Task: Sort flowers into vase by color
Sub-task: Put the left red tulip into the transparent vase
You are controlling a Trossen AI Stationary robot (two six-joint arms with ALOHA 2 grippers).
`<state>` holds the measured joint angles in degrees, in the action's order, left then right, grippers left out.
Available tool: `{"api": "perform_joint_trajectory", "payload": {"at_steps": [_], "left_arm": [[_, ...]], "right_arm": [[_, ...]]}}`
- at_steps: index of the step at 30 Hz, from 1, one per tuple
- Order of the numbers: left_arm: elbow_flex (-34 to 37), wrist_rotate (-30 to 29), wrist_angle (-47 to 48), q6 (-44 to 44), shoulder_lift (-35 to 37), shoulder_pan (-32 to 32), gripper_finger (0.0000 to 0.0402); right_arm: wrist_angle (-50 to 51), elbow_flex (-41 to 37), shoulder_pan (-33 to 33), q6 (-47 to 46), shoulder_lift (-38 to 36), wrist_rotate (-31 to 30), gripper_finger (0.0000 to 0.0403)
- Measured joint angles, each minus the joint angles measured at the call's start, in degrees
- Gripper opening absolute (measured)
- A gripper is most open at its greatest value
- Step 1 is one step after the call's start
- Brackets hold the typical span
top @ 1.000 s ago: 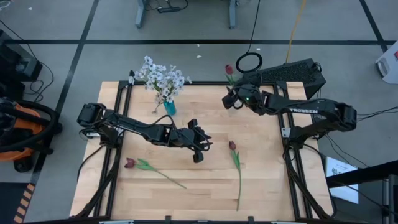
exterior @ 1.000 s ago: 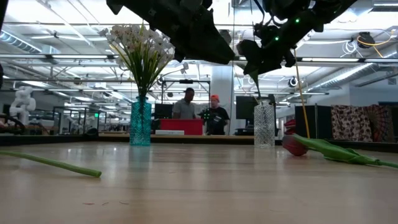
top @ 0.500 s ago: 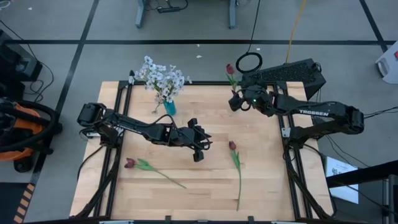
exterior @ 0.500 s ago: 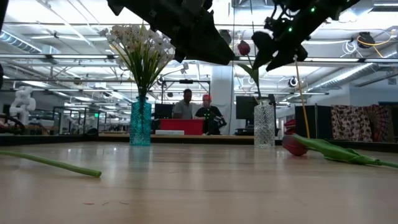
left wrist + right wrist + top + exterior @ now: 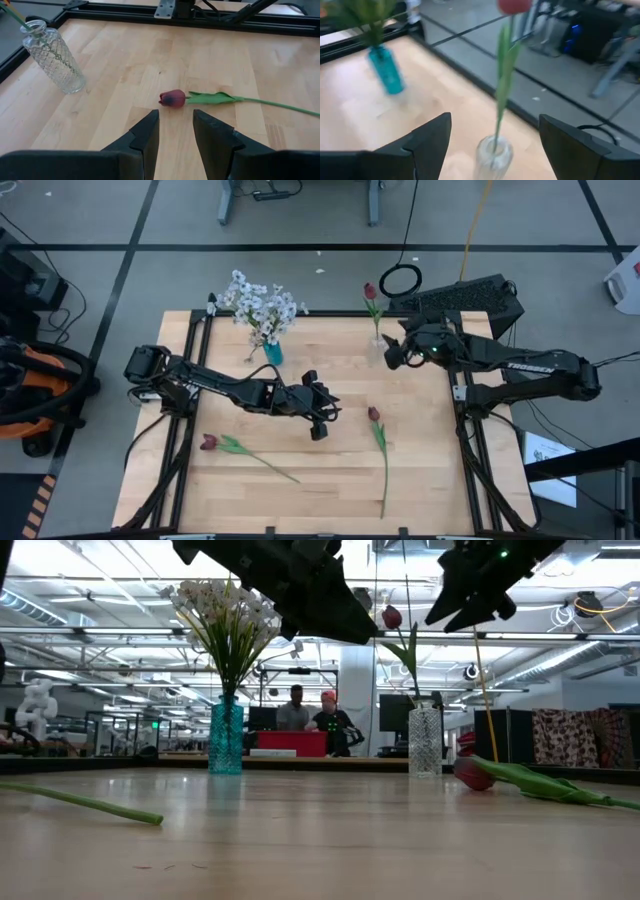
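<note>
Wooden table (image 5: 300,490): teal vase (image 5: 272,353), white sprays; clear vase (image 5: 378,348), one red tulip (image 5: 369,291). Right gripper (image 5: 392,354) spread, empty; left gripper (image 5: 322,420) narrowly parted, empty.

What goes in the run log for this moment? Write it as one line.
right gripper: open, by clear vase | tulip in clear vase | left gripper: open, empty, over table | two tulips lying loose
</note>
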<state>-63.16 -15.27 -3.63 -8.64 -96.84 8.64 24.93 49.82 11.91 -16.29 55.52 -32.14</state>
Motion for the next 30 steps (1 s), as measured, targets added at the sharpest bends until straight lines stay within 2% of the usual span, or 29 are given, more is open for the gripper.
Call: {"api": "perform_joint_trajectory", "payload": {"at_steps": [9, 13, 17, 26, 30], "left_arm": [[0.0, 0.24, 0.11, -0.07, 0.0, 0.22, 0.0125], [0.0, 0.31, 0.17, -0.02, 0.0, 0.9, 0.0125], [0.0, 0.42, 1.55, -0.15, 0.0, 1.94, 0.0125], [0.0, 0.3, 12.0, -6.54, 0.0, 7.21, 0.0125], [0.0, 0.18, 13.86, -9.04, 0.0, 10.03, 0.0125]], "right_arm": [[13.52, 0.0, -6.91, -8.57, -4.93, 5.34, 0.0282], [17.61, 0.0, -11.55, -13.62, -5.17, 5.56, 0.0277], [19.1, 0.0, -16.52, -18.25, -4.79, 5.52, 0.0272], [20.63, 0.0, -28.57, -29.66, -3.22, 4.98, 0.0262], [20.61, -0.02, -33.4, -33.72, -0.37, 2.5, 0.0262]]}}
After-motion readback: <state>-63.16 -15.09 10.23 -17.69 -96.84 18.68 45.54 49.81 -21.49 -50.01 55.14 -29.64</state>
